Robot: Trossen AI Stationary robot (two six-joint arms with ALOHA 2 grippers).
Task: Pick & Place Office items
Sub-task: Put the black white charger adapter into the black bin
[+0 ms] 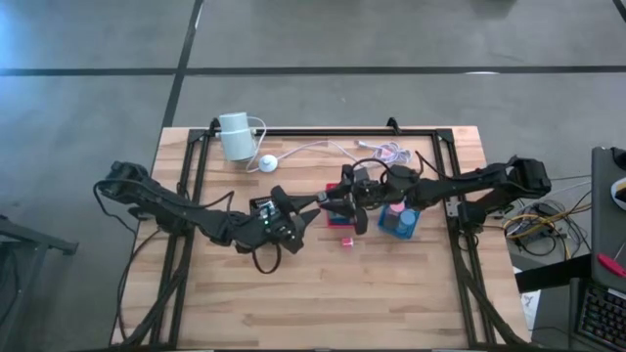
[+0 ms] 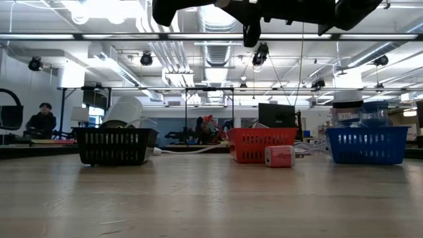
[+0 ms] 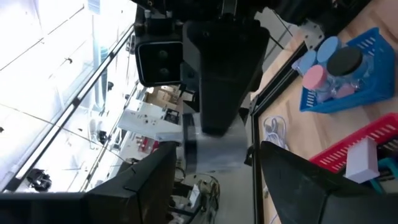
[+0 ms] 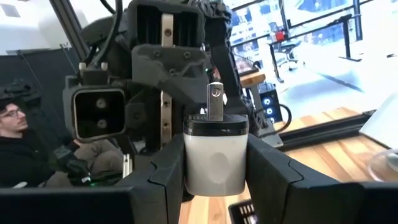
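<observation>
1. Right gripper [image 4: 214,177] is up above the middle of the desk [image 1: 323,303], jaws pinching a white block [image 4: 215,163] with a metal tab sticking out of its top. It looks like a little plug-type piece.
2. Left gripper [image 3: 214,180] sits just left of it, the two nearly nose to nose, its jaws spread with nothing between them.
3. A pink block [image 2: 279,156] lies on the desk in front of the red tray [image 2: 262,143], just near of it in the high view.
4. Blue tray [image 1: 399,223] on the right holds clear jars with round lids [image 3: 328,57]: pink, blue and a dark one.
5. Red tray has a white block [image 3: 362,158] in it.
6. Black tray [image 2: 114,145] is on the left under the left arm; can't tell what's inside.
7. White cylinder device [image 1: 235,136] lies at the far left of the desk.
</observation>
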